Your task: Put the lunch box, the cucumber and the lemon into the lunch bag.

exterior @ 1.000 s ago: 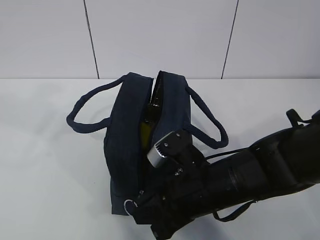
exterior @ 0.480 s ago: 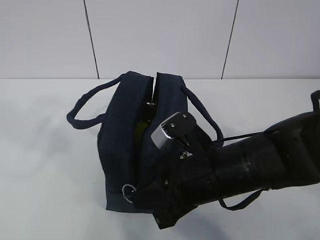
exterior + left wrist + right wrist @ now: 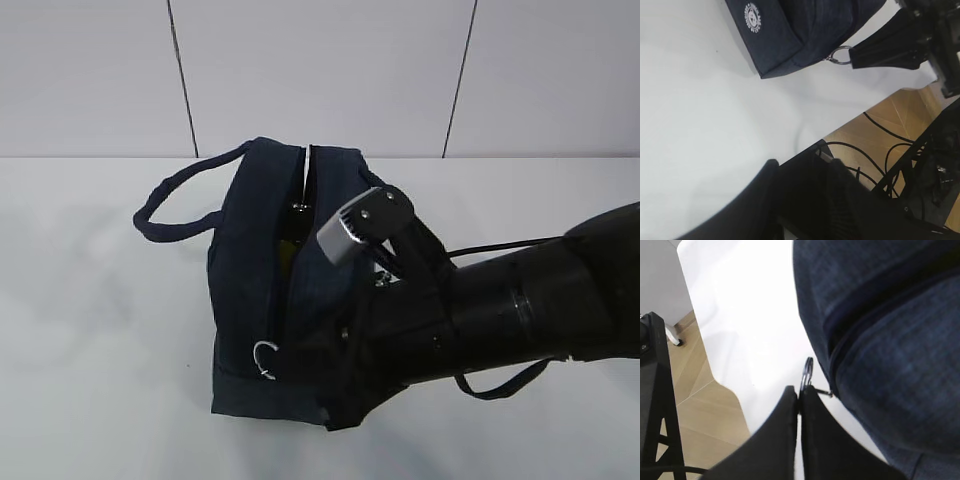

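Lunch bag [image 3: 262, 290]: on the white table [image 3: 90, 330], zipper slit running front to back. Ring pull [image 3: 806, 374] at the near end, pinched in the right gripper [image 3: 799, 399], fingers closed. Left gripper [image 3: 802, 172]: well apart, part-open, empty.

R gripper [image 3: 799, 399] pinched on ring pull [image 3: 806, 373] beside lunch bag [image 3: 880, 315]

A white tabletop [image 3: 90, 330] meets a pale panelled wall [image 3: 320, 70] divided by two thin dark vertical seams. Past the table's near edge lies a tan wooden floor [image 3: 900, 112] crossed by black cables [image 3: 880, 127].
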You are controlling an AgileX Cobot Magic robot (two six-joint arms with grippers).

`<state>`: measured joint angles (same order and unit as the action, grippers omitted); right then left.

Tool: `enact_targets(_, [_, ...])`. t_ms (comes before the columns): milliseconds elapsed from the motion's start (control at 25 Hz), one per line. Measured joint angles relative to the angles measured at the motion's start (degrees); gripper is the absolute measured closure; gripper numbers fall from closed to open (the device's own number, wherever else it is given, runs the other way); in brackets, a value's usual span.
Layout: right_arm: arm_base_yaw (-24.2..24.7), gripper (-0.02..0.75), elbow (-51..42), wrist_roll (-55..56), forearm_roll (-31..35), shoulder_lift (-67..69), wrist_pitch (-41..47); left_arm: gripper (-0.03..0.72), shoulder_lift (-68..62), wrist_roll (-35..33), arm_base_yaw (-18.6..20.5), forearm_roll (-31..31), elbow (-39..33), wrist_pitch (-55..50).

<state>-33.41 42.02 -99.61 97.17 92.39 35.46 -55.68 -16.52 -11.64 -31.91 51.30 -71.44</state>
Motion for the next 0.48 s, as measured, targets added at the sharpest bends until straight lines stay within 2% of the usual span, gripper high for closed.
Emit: enact_targets(480, [0.00, 0.751, 0.88, 0.23, 0.62, -2.47, -1.91, 0.454, 0.00, 0.00, 0.00, 0.48, -3.17, 0.26])
